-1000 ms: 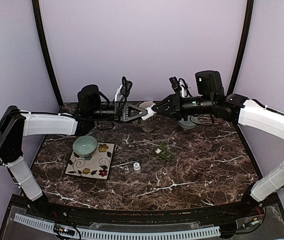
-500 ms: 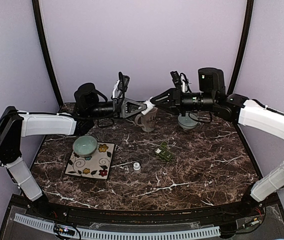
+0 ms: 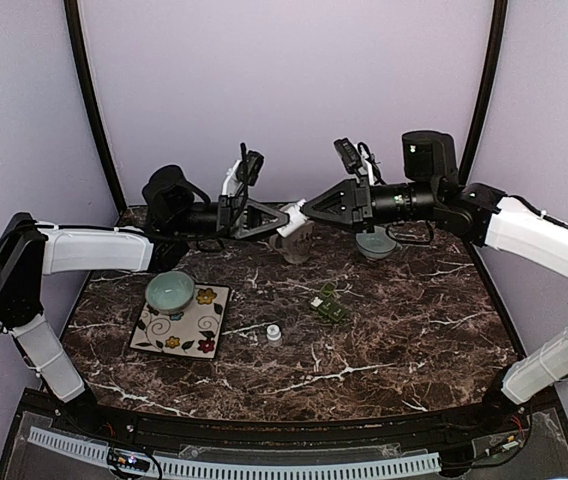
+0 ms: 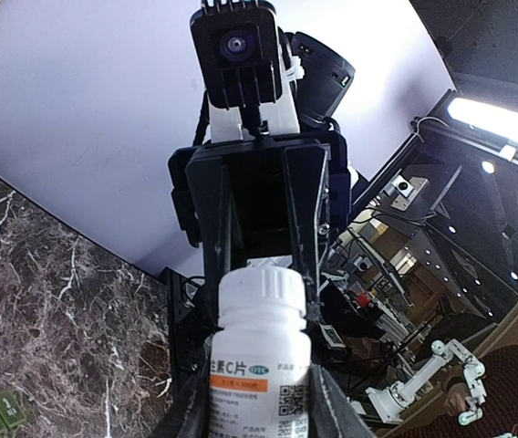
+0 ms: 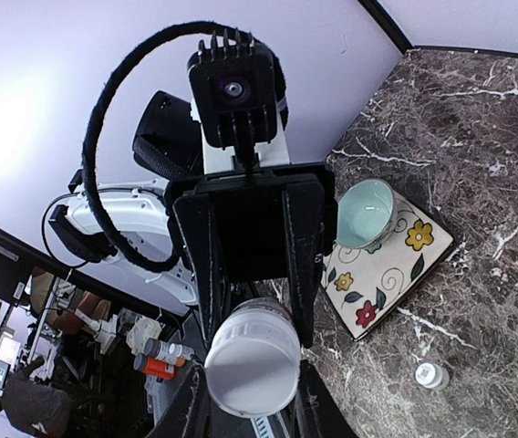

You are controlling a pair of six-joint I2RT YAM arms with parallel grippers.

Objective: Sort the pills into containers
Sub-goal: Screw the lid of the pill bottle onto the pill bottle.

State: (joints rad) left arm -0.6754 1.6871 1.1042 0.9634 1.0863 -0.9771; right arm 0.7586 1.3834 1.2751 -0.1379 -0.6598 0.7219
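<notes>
Left end effector [image 3: 278,218] is raised over the back of the desk [image 3: 414,330], its fingers pinching the body of a white pill bottle [image 4: 259,365] held level in the air. From the other side, the right end effector [image 3: 310,210] meets it and clamps the bottle's cap [image 5: 250,360]. Judging by this, the task is at an early step: the cap is on, no loose pills show anywhere, and opening, pouring and sorting all remain. The green pill box [image 3: 329,306] lies on the desk right of centre, well below and nearer than the bottle; whether its lids are up is too small to tell. Around it, from the left: a flowered plate [image 3: 196,335] carrying a teal bowl [image 3: 169,290], a small white vial [image 3: 274,334] standing alone near the middle, a mug [image 3: 295,245] directly beneath the held bottle, and a grey bowl [image 3: 374,244] under the right arm. Nothing blocks the pill box, though the mug sits close under any descent.
</notes>
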